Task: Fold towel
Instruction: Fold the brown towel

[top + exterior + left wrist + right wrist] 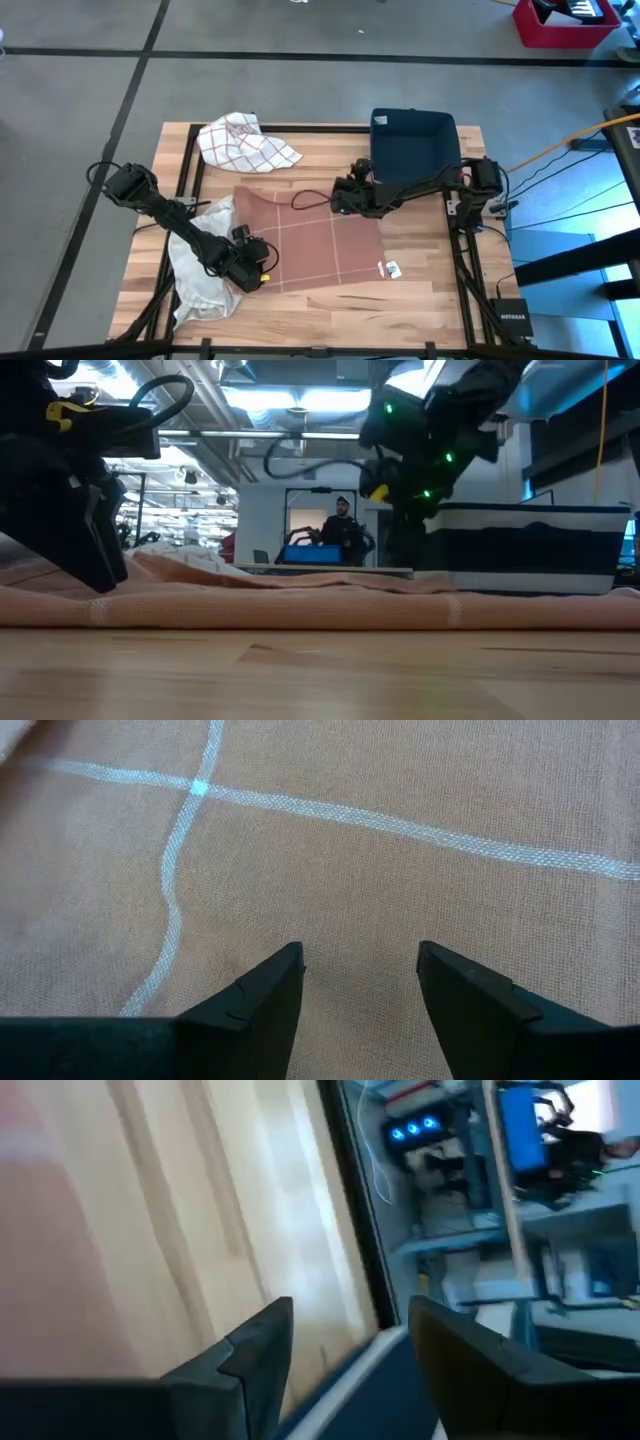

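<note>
A rust-coloured towel (310, 238) with pale grid lines lies spread flat on the middle of the table. My left gripper (258, 272) is open at the towel's near-left corner, its fingers pointing down over the cloth (400, 850) in the left wrist view. The low view shows it (95, 550) low at the towel (330, 605). My right gripper (345, 197) is open at the towel's far-right part. Its wrist view looks past the fingers (350, 1330) at the towel's edge (40, 1240) and bare wood. My left gripper comes at the towel's near-left corner (360, 890) from above with open fingers. In the low view its fingertips (105, 578) reach down to the cloth surface. I cannot tell whether they touch it.
A white checked cloth (245, 142) lies bunched at the far-left. A pale crumpled cloth (203, 272) lies at the near-left under my left arm. A dark blue bin (413, 145) stands at the far-right. A small tag (390, 268) lies near the towel's near-right corner. A person (342, 525) stands far behind.
</note>
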You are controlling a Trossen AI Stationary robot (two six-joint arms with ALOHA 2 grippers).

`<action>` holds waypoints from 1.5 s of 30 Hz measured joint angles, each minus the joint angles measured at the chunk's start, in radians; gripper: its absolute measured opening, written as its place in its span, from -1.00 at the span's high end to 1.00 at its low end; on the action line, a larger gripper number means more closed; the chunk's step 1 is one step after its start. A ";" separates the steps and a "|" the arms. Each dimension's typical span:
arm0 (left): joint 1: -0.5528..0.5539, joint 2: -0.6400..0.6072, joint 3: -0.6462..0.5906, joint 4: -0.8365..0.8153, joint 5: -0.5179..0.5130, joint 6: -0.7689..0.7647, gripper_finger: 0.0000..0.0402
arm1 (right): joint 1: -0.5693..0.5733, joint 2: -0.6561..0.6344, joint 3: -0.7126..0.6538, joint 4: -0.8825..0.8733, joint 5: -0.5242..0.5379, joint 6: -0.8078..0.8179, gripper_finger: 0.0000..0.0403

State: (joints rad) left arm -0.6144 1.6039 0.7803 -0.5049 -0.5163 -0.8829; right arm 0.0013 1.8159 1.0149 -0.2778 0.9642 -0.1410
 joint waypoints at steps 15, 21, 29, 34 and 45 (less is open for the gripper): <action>0.109 -0.112 0.179 0.094 -0.081 0.405 0.05 | 0.230 -0.082 -0.018 -0.123 -0.869 0.363 -0.02; 0.274 0.008 0.172 0.244 0.041 0.582 0.05 | 0.361 -0.082 -0.143 0.040 -0.823 0.532 -0.02; 0.507 0.182 0.173 0.665 0.377 0.739 0.05 | 0.434 -0.082 -0.231 0.200 -0.719 0.619 -0.02; 0.634 0.275 0.173 0.753 0.554 0.729 0.05 | 0.433 -0.082 -0.235 0.216 -0.703 0.635 -0.02; 0.773 0.362 0.175 0.778 0.564 0.698 0.05 | 0.446 -0.074 -0.235 0.227 -0.692 0.710 -0.02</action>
State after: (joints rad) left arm 0.1585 1.9656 0.9554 0.2726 0.0475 -0.1849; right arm 0.4469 1.7417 0.7800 -0.0504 0.2724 0.5686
